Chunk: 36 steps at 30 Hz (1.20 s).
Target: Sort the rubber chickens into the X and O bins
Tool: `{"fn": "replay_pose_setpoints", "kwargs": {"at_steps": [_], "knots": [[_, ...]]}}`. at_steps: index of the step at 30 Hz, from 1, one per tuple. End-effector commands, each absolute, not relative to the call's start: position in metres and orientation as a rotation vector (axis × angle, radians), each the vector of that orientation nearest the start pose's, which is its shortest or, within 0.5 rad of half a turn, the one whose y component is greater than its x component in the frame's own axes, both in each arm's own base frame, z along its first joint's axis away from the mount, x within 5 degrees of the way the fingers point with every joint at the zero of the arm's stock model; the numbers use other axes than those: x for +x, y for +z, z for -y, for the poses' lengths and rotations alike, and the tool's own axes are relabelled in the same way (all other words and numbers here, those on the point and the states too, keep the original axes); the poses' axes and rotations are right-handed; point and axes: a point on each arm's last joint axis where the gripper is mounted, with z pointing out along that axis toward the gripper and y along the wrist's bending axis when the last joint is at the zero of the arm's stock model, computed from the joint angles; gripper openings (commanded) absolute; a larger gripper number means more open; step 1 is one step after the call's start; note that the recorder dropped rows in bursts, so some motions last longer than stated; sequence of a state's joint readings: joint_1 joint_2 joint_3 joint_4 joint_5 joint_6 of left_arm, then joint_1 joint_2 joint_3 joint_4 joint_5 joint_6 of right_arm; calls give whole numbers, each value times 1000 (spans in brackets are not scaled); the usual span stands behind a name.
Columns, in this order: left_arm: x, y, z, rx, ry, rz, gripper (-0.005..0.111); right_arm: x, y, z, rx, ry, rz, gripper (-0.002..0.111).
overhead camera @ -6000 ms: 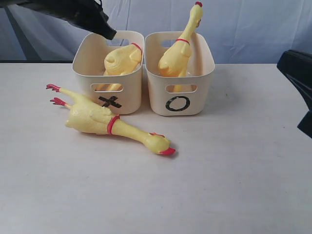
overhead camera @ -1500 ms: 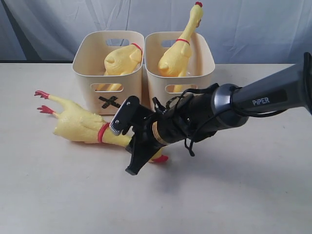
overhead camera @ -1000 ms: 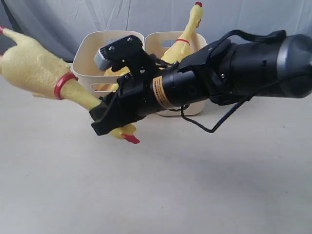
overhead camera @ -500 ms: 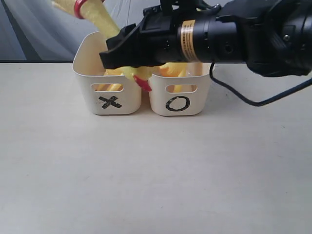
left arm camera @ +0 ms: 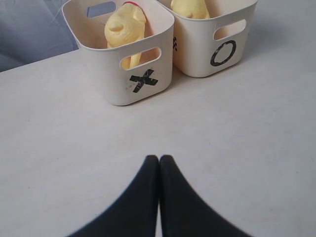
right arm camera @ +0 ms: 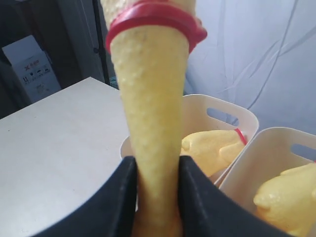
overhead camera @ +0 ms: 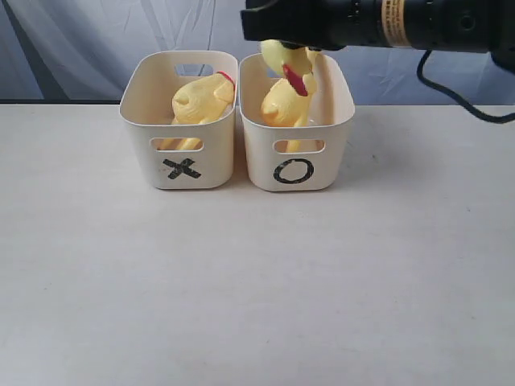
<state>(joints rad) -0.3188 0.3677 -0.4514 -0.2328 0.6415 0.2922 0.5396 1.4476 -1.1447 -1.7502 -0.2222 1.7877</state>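
Observation:
My right gripper (right arm camera: 157,163) is shut on the long neck of a yellow rubber chicken (right arm camera: 150,98), just below its red ring (right arm camera: 155,19). In the exterior view the right gripper (overhead camera: 269,20) reaches in high from the right. The held chicken's head (overhead camera: 282,58) with its red beak hangs over the O bin (overhead camera: 330,161). A second chicken (overhead camera: 278,104) lies inside that bin. The X bin (overhead camera: 217,161) holds a chicken piece (overhead camera: 201,98). My left gripper (left arm camera: 159,159) is shut on nothing, high over the table in front of the X bin (left arm camera: 143,94).
The two bins stand side by side, touching, at the back of the pale table (overhead camera: 257,281). A wrinkled blue-grey cloth (overhead camera: 80,40) hangs behind them. The right arm's cable (overhead camera: 459,100) loops down at the far right.
The right gripper took the chicken by its neck off the table, lifted it, and swung it right from above the X bin to above the O bin.

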Motion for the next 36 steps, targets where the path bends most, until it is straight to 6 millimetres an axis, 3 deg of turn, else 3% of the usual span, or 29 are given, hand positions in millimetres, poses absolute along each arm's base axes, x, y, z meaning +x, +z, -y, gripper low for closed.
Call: {"fn": "replay_pose_setpoints", "kwargs": {"at_steps": [1, 8, 36], "knots": [[66, 286, 35, 504, -277, -1955, 0, 286, 360, -172, -610, 626, -1749, -1], [66, 286, 35, 503, -277, -1953, 0, 289, 368, -149, -583, 637, -1742, -1], [67, 286, 35, 505, -272, -1953, 0, 291, 367, -147, -560, 608, -1747, -1]]}}
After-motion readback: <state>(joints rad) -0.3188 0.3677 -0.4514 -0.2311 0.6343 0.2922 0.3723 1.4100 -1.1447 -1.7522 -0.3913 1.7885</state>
